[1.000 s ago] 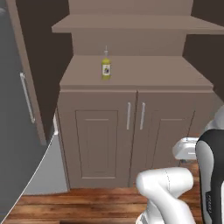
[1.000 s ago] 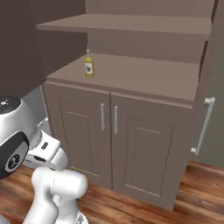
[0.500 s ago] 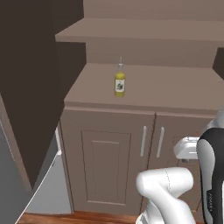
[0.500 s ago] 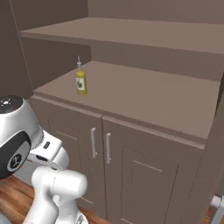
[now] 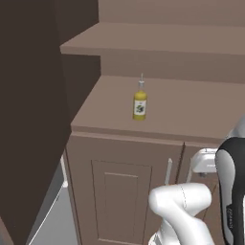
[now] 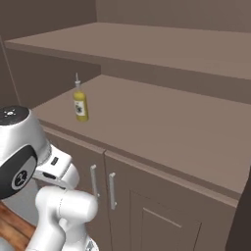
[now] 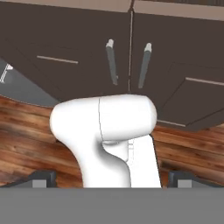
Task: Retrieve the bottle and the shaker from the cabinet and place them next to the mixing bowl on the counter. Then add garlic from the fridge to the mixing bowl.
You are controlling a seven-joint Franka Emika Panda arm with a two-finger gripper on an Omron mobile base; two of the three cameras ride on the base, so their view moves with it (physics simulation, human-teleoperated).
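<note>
A small yellow bottle (image 5: 139, 105) stands upright on a plain brown shelf (image 5: 191, 112) of the taupe-brown cabinet (image 5: 119, 182). It has a thin grey spout rising from a narrow neck, and a white label on its front with a small dark picture. In the right base view the same bottle (image 6: 80, 104) stands near the left end of the shelf (image 6: 162, 127), close to the front edge, with bare brown surface stretching away to its right. A second, higher shelf (image 5: 167, 40) runs above it, reaching about as far forward.

Below the shelf are two panelled cabinet doors, closed, with slim silver bar handles (image 6: 112, 190) set side by side where the doors meet. The hand view looks at those same two handles (image 7: 112, 62), slanting slightly towards each other, with brown wooden floor planks (image 7: 26, 144) beneath the doors.

The gripper (image 7: 112, 179) is held up high above the floor, with the robot's white arm rising in front of the cabinet. Its two dark finger tips (image 7: 41, 178) show at the bottom corners of the hand view, far apart, so the pincer is spread wide and pinches nothing.

The bottle is well apart from the pincer: it is up on the shelf, above the door handles, while the hand points down towards the floor. Nothing touches the bottle.

A dark brown panel (image 5: 28, 119) stands tall at the left of the left base view, beside the shelf's end.
</note>
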